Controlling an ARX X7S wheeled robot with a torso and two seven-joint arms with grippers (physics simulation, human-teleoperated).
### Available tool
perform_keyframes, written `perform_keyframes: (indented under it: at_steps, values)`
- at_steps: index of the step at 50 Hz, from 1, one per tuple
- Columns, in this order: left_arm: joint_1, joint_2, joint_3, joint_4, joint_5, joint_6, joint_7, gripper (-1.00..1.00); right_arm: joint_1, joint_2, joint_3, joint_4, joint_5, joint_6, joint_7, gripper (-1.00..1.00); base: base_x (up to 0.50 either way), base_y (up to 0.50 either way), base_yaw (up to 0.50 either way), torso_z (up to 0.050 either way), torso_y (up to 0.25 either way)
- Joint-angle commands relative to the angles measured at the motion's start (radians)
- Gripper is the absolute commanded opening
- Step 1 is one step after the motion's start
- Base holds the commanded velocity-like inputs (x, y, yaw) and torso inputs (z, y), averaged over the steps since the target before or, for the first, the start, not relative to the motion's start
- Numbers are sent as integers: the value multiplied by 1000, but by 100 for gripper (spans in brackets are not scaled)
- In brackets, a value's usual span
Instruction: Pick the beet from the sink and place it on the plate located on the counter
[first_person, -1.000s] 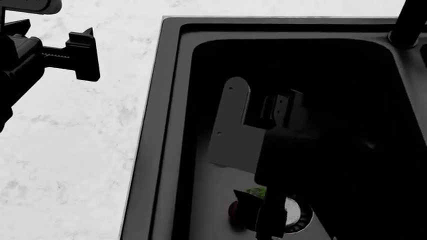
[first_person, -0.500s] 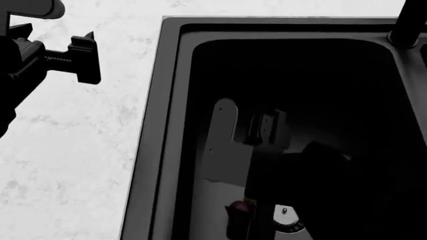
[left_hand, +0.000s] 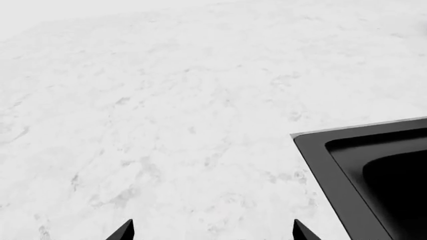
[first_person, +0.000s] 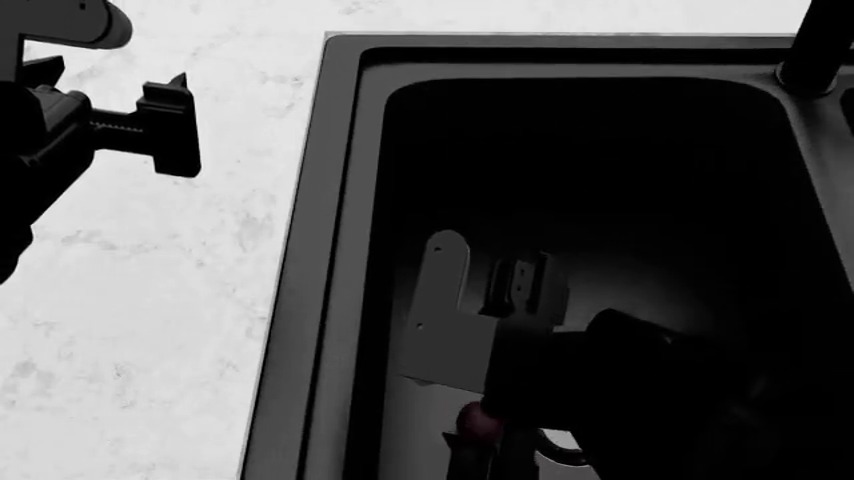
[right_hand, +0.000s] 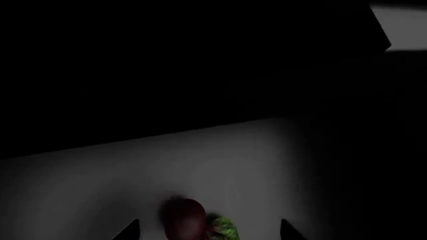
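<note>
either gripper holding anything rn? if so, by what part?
Nothing held. Right gripper is open, fingertips either side of the small maroon beet on the black sink floor. Left gripper open over white marble counter.

**A simulated kitchen**

The setting is a kitchen worktop: a white marble-look counter (first_person: 147, 330) with faint grey veining holds an inset matte black sink (first_person: 314, 300). A beet (right_hand: 185, 216) lies on the basin floor, food fitting such a room.

right gripper (right_hand: 207, 232) hangs low with jaws spread; left gripper (left_hand: 212, 232) hovers, jaws apart.
</note>
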Motion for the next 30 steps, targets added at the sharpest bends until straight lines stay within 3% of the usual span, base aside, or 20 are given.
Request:
perform_keyframes:
  at_steps: [1, 17, 30]
  values:
    - [3, -1, 4, 0, -3, -1, -3, 100, -34, -21, -3, 67, -8, -48, 5, 100, 0, 0, 0, 0, 0]
    - [10, -6, 7, -8, -5, 10, -3, 100, -75, -61, -3, 188, -15, -104, 8, 100, 0, 0, 0, 0, 0]
    - [16, -11, 10, -37, -2, 32, 2, 100, -108, -150, 5, 424, -31, -216, -4, 100, 0, 0, 0, 0, 0]
